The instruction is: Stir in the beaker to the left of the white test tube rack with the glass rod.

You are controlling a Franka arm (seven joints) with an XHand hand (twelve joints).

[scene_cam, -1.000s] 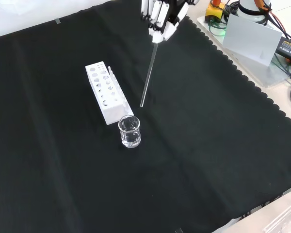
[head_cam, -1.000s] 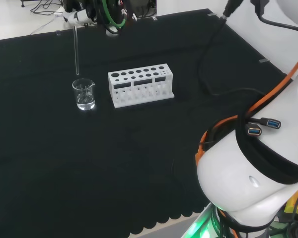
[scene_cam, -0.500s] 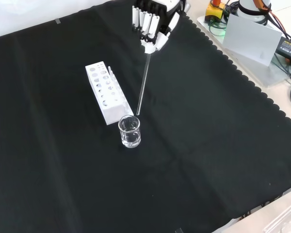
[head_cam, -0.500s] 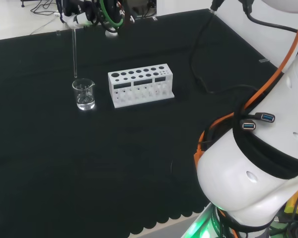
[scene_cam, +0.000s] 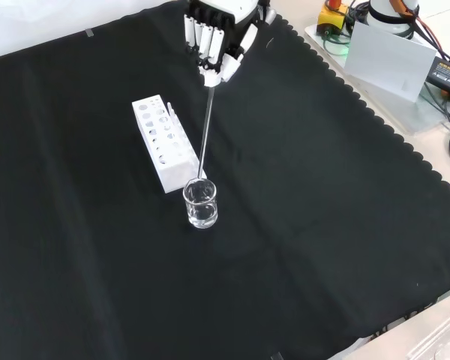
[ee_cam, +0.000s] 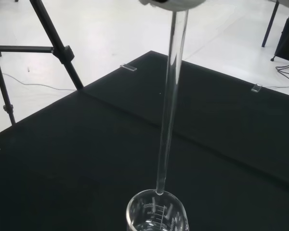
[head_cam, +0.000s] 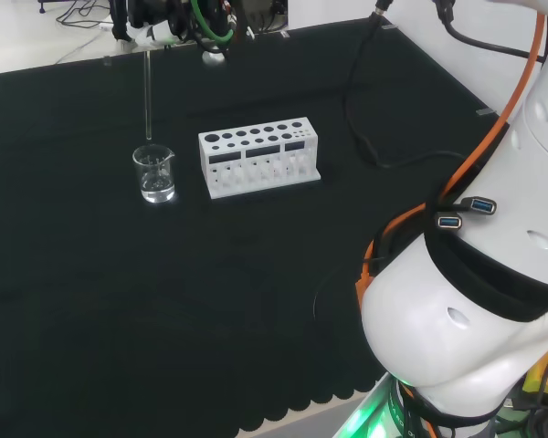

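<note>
Near the middle of the black cloth (scene_cam: 330,187), in the front view, stands a small clear beaker (scene_cam: 200,203) with a little clear liquid at its bottom; the white rack (scene_cam: 165,142) lies just beside it, toward eleven o'clock; in the head view the beaker (head_cam: 154,173) sits at nine o'clock of the rack (head_cam: 259,156), which fits the task's wording.

The hand (scene_cam: 216,41) hangs at the top of the front view, at twelve o'clock of the beaker and well above it; its fingers (scene_cam: 202,37) are curled down and clamped on the top of the glass rod (scene_cam: 206,127), which hangs nearly upright, leaning slightly.

The rod's lower tip is at the beaker's mouth; in the wrist view the rod (ee_cam: 169,101) ends right at the far edge of the rim (ee_cam: 156,199), about level with it and above the liquid; in the head view the tip (head_cam: 148,137) sits just over the beaker's rim; whether glass touches glass I cannot tell.

As for progress, I judge the fetching and carrying done, and the lining-up nearly so; the rod is over the right vessel but not yet down in the liquid; what is left is to lower it the short way through the mouth, clear of the rim, and then the stirring itself, none of which shows as begun.
</note>
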